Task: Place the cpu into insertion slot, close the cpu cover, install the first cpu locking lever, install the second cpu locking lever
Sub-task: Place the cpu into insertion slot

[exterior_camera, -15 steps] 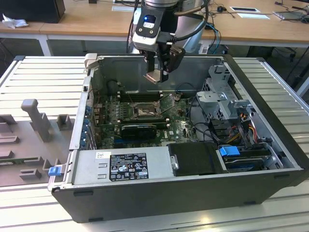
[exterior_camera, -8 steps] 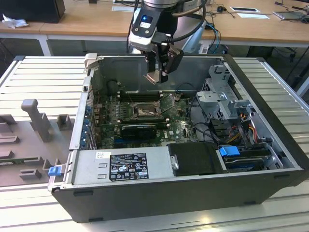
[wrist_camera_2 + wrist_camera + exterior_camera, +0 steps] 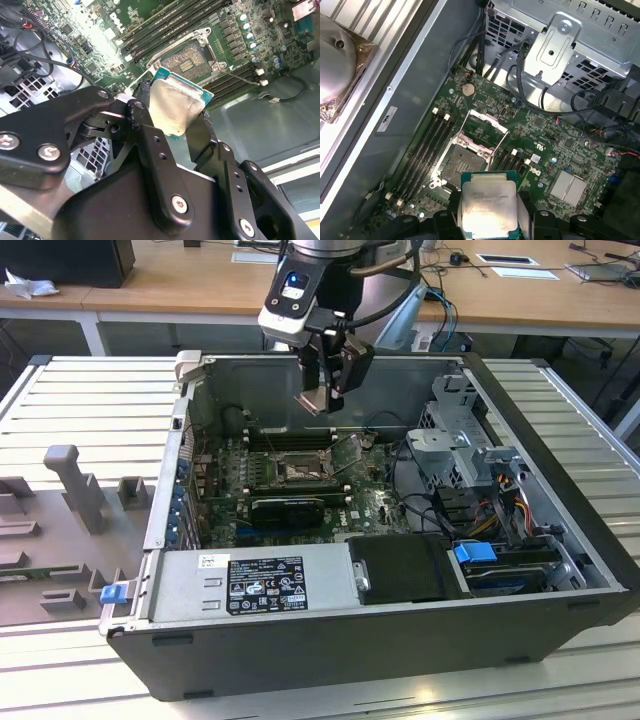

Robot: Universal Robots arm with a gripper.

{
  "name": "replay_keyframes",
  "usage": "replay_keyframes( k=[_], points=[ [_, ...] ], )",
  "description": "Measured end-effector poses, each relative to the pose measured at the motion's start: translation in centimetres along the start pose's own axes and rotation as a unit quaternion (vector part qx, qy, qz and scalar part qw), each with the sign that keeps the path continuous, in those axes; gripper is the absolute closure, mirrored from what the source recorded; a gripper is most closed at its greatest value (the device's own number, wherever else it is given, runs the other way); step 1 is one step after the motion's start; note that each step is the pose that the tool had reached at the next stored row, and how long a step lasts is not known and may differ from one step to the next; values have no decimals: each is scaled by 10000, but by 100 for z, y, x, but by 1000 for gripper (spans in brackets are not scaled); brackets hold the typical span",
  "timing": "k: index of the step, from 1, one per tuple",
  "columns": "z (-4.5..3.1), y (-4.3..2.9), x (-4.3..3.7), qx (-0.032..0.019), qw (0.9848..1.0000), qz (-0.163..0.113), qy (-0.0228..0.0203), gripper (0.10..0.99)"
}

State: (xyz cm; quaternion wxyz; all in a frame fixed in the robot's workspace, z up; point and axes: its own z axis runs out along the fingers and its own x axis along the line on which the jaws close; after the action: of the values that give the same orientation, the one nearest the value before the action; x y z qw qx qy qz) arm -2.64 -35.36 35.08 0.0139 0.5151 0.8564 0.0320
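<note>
Pincer (image 3: 322, 400) of black metal presses its two fingers (image 3: 150, 130) on opposite edges of the small flat square cpu (image 3: 175, 107), which has a pale silvery top and a green rim. The chip hangs in the air between the fingers, and in the second wrist view it looks tilted. Below the pincer, apart from the chip, lies the square insertion slot (image 3: 462, 162) with a dark centre and a metal rim, uncovered. The thin grey metal cpu cover (image 3: 484, 123) stands lifted open on the side of the slot away from the pincer. Long black memory slots (image 3: 422, 150) run along both sides of the slot on the green motherboard (image 3: 545, 150). Around all this, under the pincer, is the dark grey open computer case (image 3: 400, 640).
</note>
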Motion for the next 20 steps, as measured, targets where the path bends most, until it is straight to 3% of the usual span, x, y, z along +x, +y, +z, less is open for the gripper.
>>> replay_keyframes(
  k=[6,20],
  points=[
    [102,-8,-1,-1,10000,4,-4,557],
    [159,-11,-1,-1,10000,10,-4,557]
  ],
)
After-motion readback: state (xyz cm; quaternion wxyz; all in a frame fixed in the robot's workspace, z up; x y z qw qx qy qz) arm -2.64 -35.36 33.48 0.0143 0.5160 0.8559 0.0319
